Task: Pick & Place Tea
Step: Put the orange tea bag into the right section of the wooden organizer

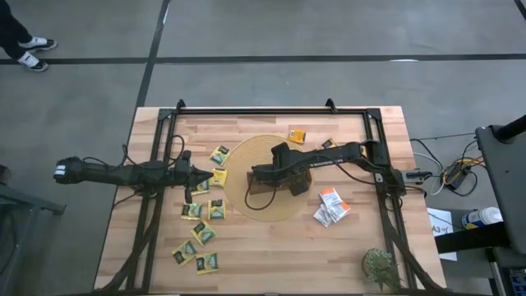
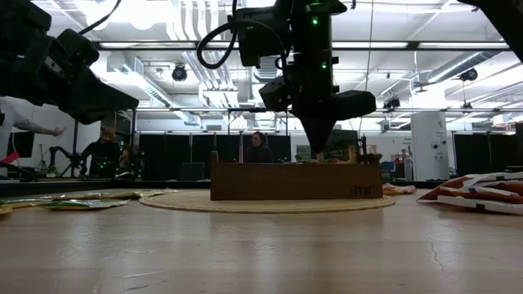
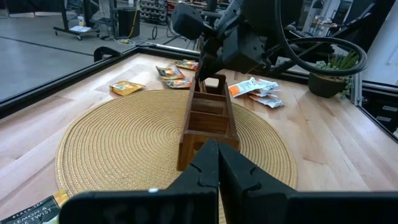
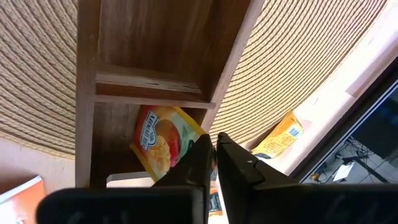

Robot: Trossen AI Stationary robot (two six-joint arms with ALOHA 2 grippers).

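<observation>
An orange tea packet (image 4: 163, 138) is sitting tilted in the end compartment of the wooden tray (image 4: 87, 118), leaning on the tray wall just ahead of the right gripper (image 4: 214, 163). The right gripper's jaws are showing only a thin slit and are gripping nothing; the packet looks just let go. Other tea is lying loose: yellow-green packets (image 1: 204, 210) scattered on the table's (image 1: 271, 255) left side, white-and-orange packets (image 1: 332, 205) to the right of the round woven mat (image 1: 242, 156), one orange packet (image 1: 297, 136) toward the far edge. The tray is resting on the mat at table centre.

The left gripper (image 3: 219, 163) is hovering left of the mat, fingers clenched, empty, pointing at the tray.

Risk: the packet is propped, not flat, so the right gripper lifting out could be snagging its corner and dragging it back out. Also, the right arm (image 1: 329, 156) is hanging over the tray, so the left moving in now could be colliding.
</observation>
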